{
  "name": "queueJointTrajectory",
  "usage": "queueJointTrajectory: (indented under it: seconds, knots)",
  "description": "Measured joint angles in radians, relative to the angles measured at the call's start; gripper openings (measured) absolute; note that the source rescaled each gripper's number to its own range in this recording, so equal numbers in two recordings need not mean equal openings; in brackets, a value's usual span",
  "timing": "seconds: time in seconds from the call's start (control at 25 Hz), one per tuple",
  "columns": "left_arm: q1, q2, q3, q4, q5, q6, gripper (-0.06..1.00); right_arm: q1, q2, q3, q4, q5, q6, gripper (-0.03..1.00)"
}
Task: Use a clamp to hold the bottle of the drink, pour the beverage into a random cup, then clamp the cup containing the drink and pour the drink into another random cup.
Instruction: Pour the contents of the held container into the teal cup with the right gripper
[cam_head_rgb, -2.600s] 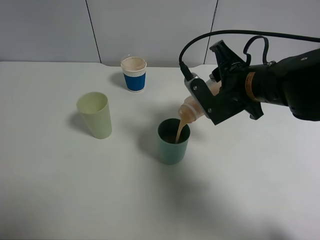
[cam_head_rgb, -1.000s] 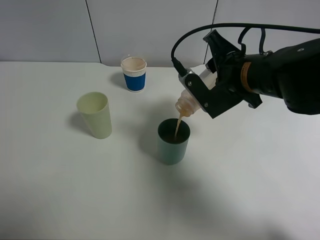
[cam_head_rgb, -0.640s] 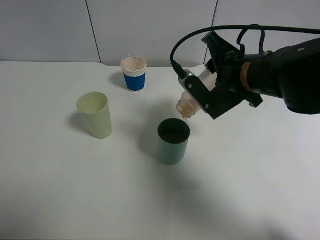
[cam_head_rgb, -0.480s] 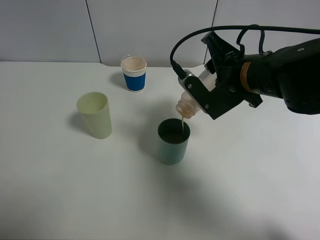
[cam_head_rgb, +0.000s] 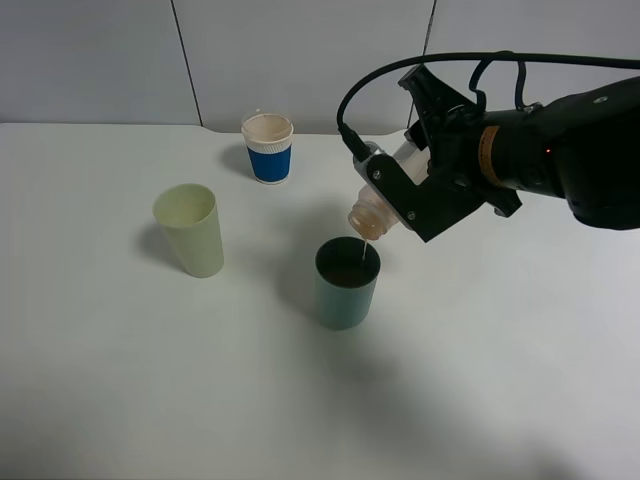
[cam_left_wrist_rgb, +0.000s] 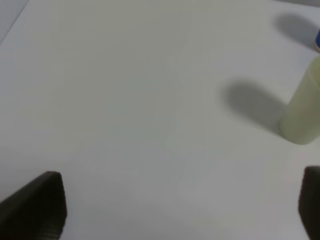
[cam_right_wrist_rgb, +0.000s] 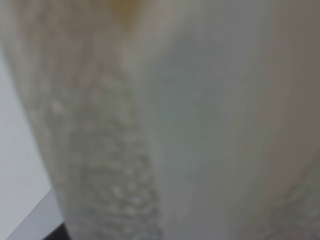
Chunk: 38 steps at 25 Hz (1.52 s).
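In the exterior high view my right gripper (cam_head_rgb: 408, 193) is shut on the bottle of the drink (cam_head_rgb: 375, 211). The bottle is tipped with its neck down and to the left, just above the rim of the teal cup (cam_head_rgb: 346, 284). Only a thin trickle of beige beverage (cam_head_rgb: 364, 249) falls into that cup. The pale yellow-green tumbler (cam_head_rgb: 190, 230) stands upright to the left, apart from both. The right wrist view is filled by the blurred translucent bottle wall (cam_right_wrist_rgb: 160, 120). My left gripper (cam_left_wrist_rgb: 180, 202) is open over bare table, with the pale tumbler (cam_left_wrist_rgb: 301, 116) off to one side.
A blue-sleeved paper cup (cam_head_rgb: 268, 148) with a beige top stands at the back of the white table (cam_head_rgb: 150, 380), near the grey wall panels. A black cable (cam_head_rgb: 440, 62) arcs over the right arm. The left arm is outside the exterior high view.
The steady beige stream into the teal cup has thinned to a trickle. The bottle's neck has risen slightly and shifted left over the cup. The left gripper has stayed open.
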<state>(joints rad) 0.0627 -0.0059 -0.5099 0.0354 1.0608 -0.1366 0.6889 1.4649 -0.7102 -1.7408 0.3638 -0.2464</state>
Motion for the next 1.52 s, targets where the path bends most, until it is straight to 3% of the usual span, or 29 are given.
queueJointTrajectory:
  seconds: [0.88, 1.52]
  knots:
    - [0.000, 0.000, 0.000, 0.000, 0.000, 0.000, 0.80, 0.035, 0.000, -0.001, 0.000, -0.006, -0.004, 0.00]
    - [0.000, 0.000, 0.000, 0.000, 0.000, 0.000, 0.80, 0.035, 0.000, -0.001, -0.001, -0.005, -0.078, 0.00]
